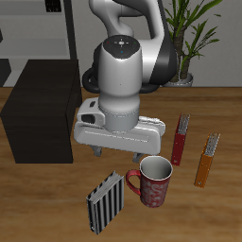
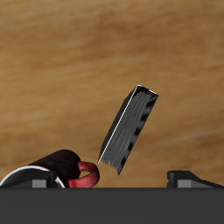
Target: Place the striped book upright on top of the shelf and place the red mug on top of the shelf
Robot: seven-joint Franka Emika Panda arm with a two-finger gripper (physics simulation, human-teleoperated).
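The striped book (image 1: 106,203), black with light-grey stripes, stands on the wooden table near its front edge; the wrist view shows its edge from above (image 2: 129,129). The red mug (image 1: 153,181) stands upright right beside it, white inside showing; its rim and red handle show in the wrist view (image 2: 83,175). The shelf (image 1: 43,109), a low matte-black cabinet with a flat bare top, stands farther back. My gripper (image 1: 120,154) hangs above the table just behind the book and mug, open and empty, jaws wide apart (image 2: 114,182).
A narrow red book (image 1: 181,139) and a narrow orange book (image 1: 207,161) stand upright beside the mug. A tall dark open shelving unit (image 1: 43,33) and a potted plant (image 1: 194,38) stand at the back.
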